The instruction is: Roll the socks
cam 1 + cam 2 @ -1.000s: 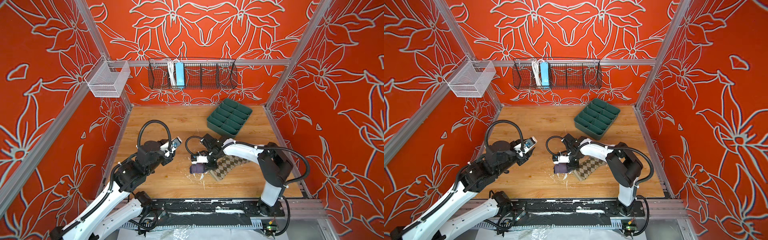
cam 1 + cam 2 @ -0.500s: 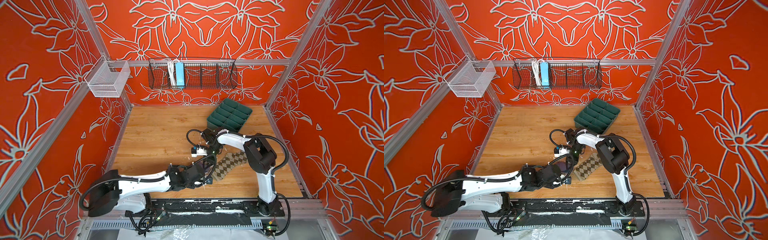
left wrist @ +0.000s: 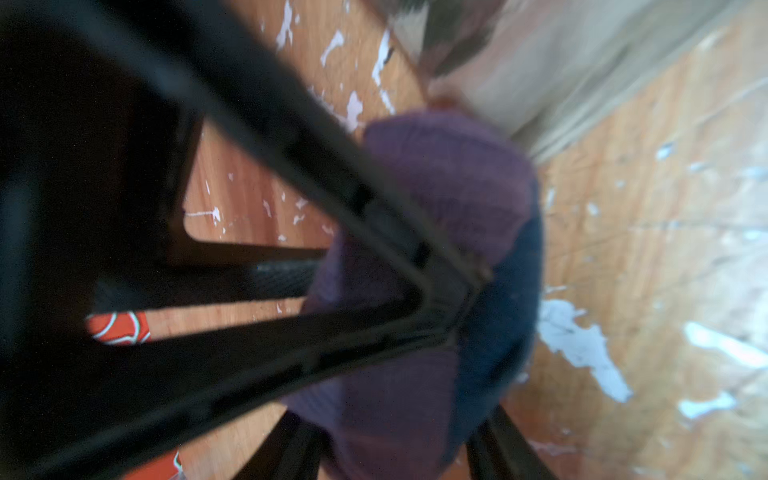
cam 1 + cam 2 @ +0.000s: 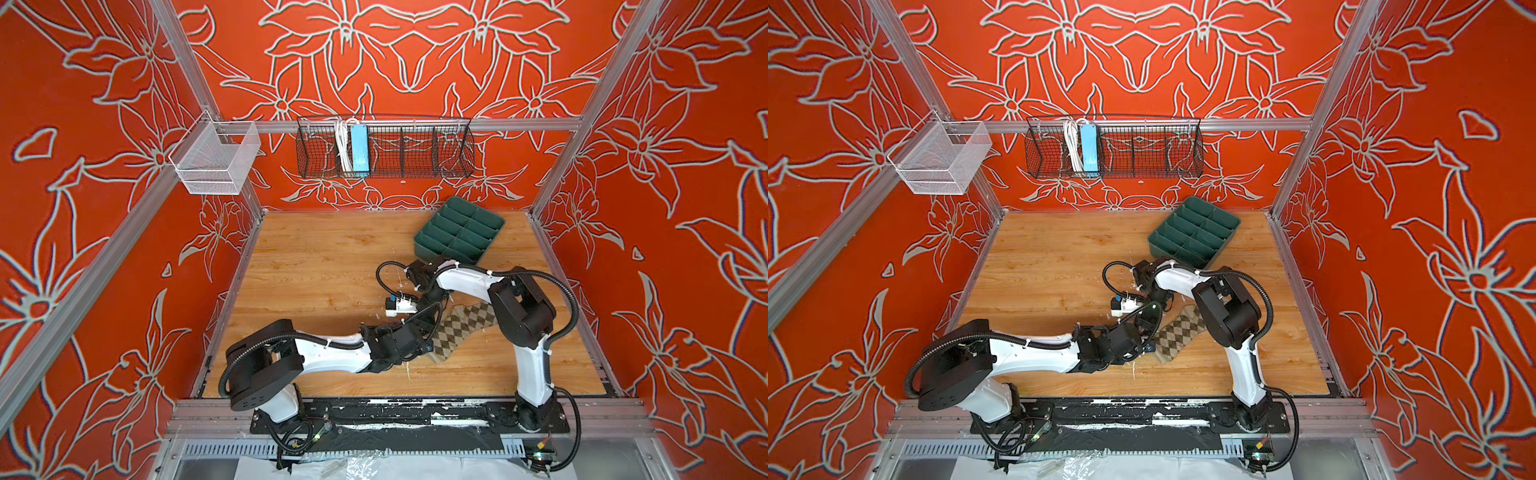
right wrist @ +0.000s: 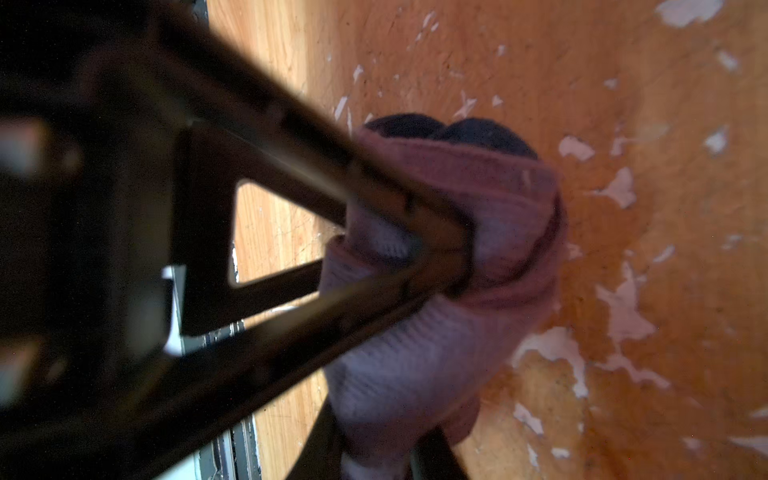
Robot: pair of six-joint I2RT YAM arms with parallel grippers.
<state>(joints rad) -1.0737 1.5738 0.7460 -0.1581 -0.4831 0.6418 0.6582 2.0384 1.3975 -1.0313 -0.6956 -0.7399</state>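
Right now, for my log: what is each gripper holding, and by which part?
Only the right one holds the purple sock: left gripper still closing around its bunched bulk beside the blue patch, right gripper pinching a fold.

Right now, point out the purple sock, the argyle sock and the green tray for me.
purple sock (image 3: 449, 178): left wrist view, on its purple knit body.
argyle sock (image 4: 461, 330): in a top view, on its diamond-patterned middle.
green tray (image 4: 459, 230): in a top view, on its bare middle compartments.
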